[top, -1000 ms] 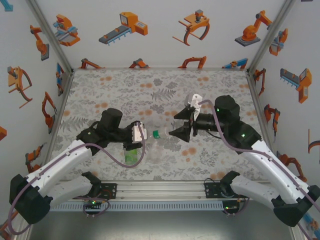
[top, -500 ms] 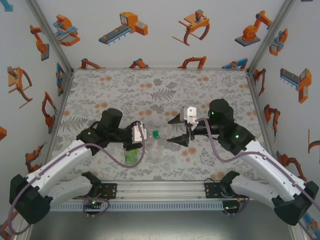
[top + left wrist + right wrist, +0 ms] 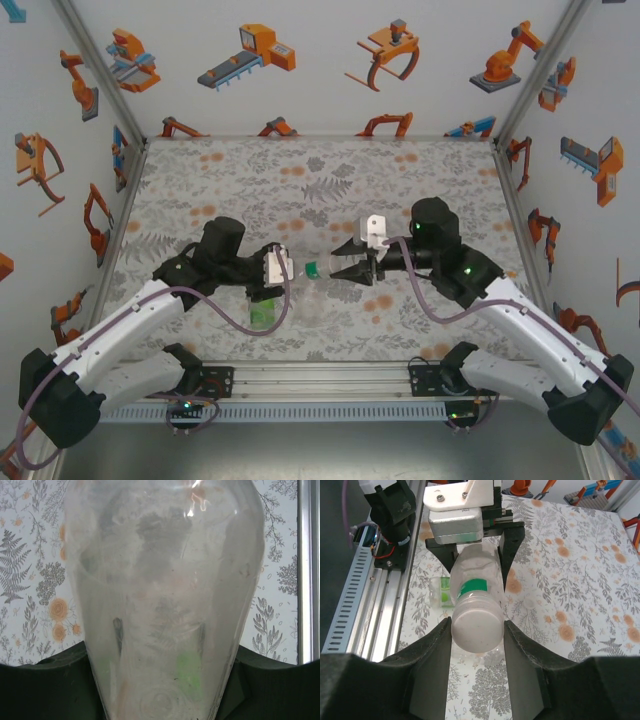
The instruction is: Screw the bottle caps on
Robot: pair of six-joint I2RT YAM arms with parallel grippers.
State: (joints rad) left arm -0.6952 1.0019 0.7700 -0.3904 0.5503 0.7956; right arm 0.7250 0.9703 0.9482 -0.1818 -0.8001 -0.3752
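Observation:
My left gripper (image 3: 285, 268) is shut on the taller clear bottle (image 3: 300, 266) with the green neck band (image 3: 474, 586). It holds the bottle tilted above the mat, neck pointing up and right. That bottle's body (image 3: 165, 590) spans the left wrist view between the dark fingers (image 3: 45, 685). A white bottle cap (image 3: 476, 625) sits on its neck. My right gripper (image 3: 345, 264) has its fingers (image 3: 432, 665) pressed close on both sides of that cap. A short green-tinted bottle (image 3: 262, 315) and a clear bottle (image 3: 310, 303) lie on the mat below the held one.
The flower-printed mat (image 3: 320, 180) stretches free behind the grippers. An aluminium rail (image 3: 320, 380) with the arm bases runs along the near edge. White walls with orange robot pictures (image 3: 250, 50) enclose the left, back and right sides.
My right gripper has moved left to the held bottle's neck and its jaws have narrowed around the cap. The left arm and its bottle have stayed still.

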